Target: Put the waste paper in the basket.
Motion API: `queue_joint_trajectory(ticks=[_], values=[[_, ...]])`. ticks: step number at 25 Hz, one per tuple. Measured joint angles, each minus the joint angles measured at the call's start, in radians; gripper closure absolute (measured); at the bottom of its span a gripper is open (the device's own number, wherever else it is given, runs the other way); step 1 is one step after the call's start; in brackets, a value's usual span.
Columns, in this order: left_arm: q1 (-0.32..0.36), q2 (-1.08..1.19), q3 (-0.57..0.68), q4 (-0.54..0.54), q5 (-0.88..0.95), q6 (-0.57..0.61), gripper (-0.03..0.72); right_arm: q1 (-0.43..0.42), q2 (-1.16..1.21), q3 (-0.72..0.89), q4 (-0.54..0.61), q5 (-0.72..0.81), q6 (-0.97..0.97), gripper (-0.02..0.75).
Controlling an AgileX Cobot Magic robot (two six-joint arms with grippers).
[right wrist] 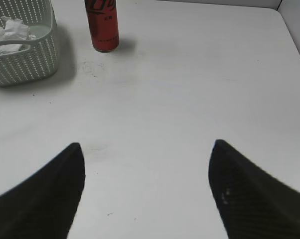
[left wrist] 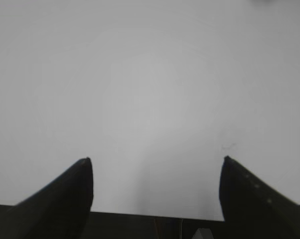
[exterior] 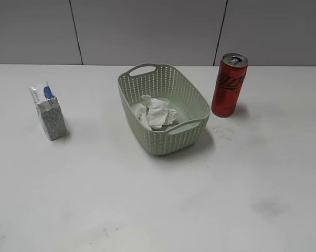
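Waste paper (exterior: 156, 113) lies inside basket (exterior: 192, 97), mid-table. Left gripper (left wrist: 155, 172) and right gripper (right wrist: 146, 157) both spread wide, empty, over bare table. You check for stray wads, then keep clear.

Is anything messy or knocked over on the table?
Nothing stands out. The waste paper lies inside the basket, while the red can and small carton stand upright on the table.

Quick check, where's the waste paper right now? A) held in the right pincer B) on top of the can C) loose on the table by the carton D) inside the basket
D: the waste paper lies crumpled inside the basket, with none seen on the table, and both the left pincer and right pincer are open and empty.
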Motion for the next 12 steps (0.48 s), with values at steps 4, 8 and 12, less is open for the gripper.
queue_joint_trajectory(ticks=[4, 8, 12], values=[[0.0, -0.174, 0.054, -0.008, -0.035, 0.0, 0.108, 0.0, 0.0, 0.0, 0.0, 0.0, 0.0, 0.154], [0.0, -0.318, 0.058, -0.012, -0.055, 0.0, 0.108, 0.0, 0.0, 0.0, 0.0, 0.0, 0.0, 0.153], [0.0, -0.431, 0.06, -0.012, -0.055, 0.0, 0.108, 0.0, 0.0, 0.0, 0.0, 0.0, 0.0, 0.153]])
